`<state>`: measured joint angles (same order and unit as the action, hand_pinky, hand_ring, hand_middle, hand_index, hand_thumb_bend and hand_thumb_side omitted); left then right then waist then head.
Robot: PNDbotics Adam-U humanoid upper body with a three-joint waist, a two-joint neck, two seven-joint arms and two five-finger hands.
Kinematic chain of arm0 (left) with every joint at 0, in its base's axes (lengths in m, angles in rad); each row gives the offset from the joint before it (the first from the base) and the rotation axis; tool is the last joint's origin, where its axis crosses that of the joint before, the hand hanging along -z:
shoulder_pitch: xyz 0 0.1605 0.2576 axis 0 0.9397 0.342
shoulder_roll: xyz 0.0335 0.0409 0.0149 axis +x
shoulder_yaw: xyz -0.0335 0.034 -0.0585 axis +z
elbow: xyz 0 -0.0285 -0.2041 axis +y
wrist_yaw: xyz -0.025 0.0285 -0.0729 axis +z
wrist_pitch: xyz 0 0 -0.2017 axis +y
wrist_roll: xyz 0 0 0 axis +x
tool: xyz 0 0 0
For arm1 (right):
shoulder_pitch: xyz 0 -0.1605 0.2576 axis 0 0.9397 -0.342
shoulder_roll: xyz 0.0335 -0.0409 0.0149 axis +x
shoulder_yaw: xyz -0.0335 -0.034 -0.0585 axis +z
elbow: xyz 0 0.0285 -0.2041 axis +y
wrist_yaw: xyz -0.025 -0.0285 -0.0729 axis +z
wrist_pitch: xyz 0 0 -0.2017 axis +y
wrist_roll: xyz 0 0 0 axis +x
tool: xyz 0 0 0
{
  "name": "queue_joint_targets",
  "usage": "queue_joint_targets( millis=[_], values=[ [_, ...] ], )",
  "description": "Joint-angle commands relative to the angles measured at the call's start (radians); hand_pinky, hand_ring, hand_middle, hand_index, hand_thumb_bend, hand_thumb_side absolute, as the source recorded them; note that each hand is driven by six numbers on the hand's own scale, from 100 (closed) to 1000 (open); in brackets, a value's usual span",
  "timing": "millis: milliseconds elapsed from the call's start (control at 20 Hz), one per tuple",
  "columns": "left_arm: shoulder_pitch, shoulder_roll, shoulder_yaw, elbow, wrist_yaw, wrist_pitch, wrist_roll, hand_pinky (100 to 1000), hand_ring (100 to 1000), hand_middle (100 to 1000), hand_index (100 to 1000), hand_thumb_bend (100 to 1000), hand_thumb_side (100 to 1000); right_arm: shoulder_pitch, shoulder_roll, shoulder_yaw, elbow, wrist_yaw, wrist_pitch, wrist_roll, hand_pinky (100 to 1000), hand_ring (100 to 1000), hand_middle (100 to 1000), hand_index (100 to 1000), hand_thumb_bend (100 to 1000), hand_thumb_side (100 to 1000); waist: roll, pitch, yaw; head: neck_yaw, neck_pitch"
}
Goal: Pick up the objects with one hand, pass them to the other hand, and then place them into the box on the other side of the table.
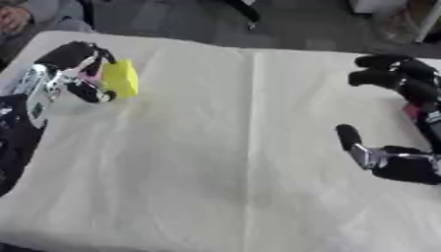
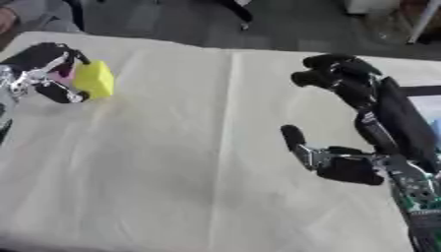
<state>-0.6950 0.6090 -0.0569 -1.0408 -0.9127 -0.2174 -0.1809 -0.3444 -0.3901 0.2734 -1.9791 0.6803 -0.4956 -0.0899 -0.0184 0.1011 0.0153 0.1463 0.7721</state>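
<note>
Yellow block (image 1: 120,78) sits pinched in the left robot hand (image 1: 73,69); right robot hand (image 2: 362,123) spread wide.

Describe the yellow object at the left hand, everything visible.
The yellow block is a small, plain, boxy piece, bright yellow with a matte, soft-looking surface and no markings. It sits upright at the far left of the cream-covered table. The left hand holds it, its black fingers curled against the block's left side. Something pink shows between hand and block; I cannot tell what. Whether the block's base touches the table is unclear.
</note>
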Motion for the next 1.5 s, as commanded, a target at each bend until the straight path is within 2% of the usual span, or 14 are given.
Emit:
queue_joint_targets(
  millis=[50,150,200,250,350,400,600,850,1050,1150,1200,1500],
  values=[
    [0.01,0.044,0.018,-0.121,0.15,0.014,0.008,712,396,281,428,337,186,-0.037,-0.037,0.011,-0.021,-0.007,-0.021,0.006,833,803,660,827,242,385,-0.002,-0.026,0.004,-0.006,-0.002],
    [0.036,0.042,0.01,-0.201,0.264,0.026,0.004,697,392,277,420,328,186,-0.061,-0.043,0.028,-0.021,-0.004,-0.04,0.02,834,805,672,839,253,383,0.001,-0.028,0.007,-0.012,-0.002],
    [0.049,0.038,0.005,-0.238,0.319,0.035,0.002,688,392,276,417,324,188,-0.073,-0.044,0.037,-0.021,-0.001,-0.049,0.027,834,807,684,849,291,395,0.003,-0.028,0.008,-0.014,-0.002],
    [0.06,0.033,-0.002,-0.272,0.378,0.048,-0.001,680,390,275,415,320,200,-0.085,-0.044,0.045,-0.021,0.003,-0.059,0.035,834,809,693,856,271,382,0.004,-0.029,0.008,-0.017,-0.002],
    [0.085,0.019,-0.023,-0.342,0.491,0.078,-0.006,671,389,275,412,306,215,-0.109,-0.045,0.059,-0.021,0.013,-0.075,0.048,835,812,710,870,290,382,0.007,-0.03,0.009,-0.024,-0.002],
    [0.093,0.015,-0.033,-0.367,0.534,0.093,-0.011,664,388,274,410,302,221,-0.118,-0.045,0.064,-0.021,0.019,-0.08,0.052,838,819,744,892,316,384,0.007,-0.031,0.009,-0.027,-0.002],
    [0.116,-0.026,-0.101,-0.466,0.727,0.16,-0.046,650,390,276,410,298,243,-0.163,-0.044,0.079,-0.021,0.067,-0.106,0.051,845,841,821,946,367,396,0.01,-0.032,0.01,-0.042,-0.002],
    [0.103,-0.039,-0.197,-0.552,0.84,0.217,-0.131,649,393,279,412,301,257,-0.195,-0.04,0.089,-0.021,0.128,-0.127,-0.004,889,908,906,1000,441,387,0.011,-0.031,0.006,-0.053,-0.002],
    [0.073,-0.04,-0.27,-0.595,0.902,0.265,-0.195,648,397,285,417,307,260,-0.22,-0.037,0.107,-0.021,0.168,-0.146,-0.038,933,949,947,1000,476,370,0.013,-0.031,0.004,-0.06,-0.002],
    [0.061,-0.044,-0.294,-0.609,0.934,0.288,-0.218,647,397,284,416,339,256,-0.23,-0.035,0.115,-0.021,0.185,-0.154,-0.046,946,959,959,1000,487,364,0.013,-0.031,0.004,-0.065,-0.002],
    [0.056,-0.046,-0.303,-0.615,0.949,0.297,-0.228,647,398,286,417,308,263,-0.235,-0.034,0.118,-0.021,0.192,-0.157,-0.05,951,961,963,1000,493,352,0.013,-0.031,0.004,-0.067,-0.002],
    [0.021,-0.048,-0.366,-0.658,1.008,0.335,-0.29,649,402,291,421,313,267,-0.253,-0.03,0.134,-0.021,0.213,-0.17,-0.064,945,952,960,1000,487,334,0.014,-0.032,0.006,-0.074,-0.002]
  ],
)
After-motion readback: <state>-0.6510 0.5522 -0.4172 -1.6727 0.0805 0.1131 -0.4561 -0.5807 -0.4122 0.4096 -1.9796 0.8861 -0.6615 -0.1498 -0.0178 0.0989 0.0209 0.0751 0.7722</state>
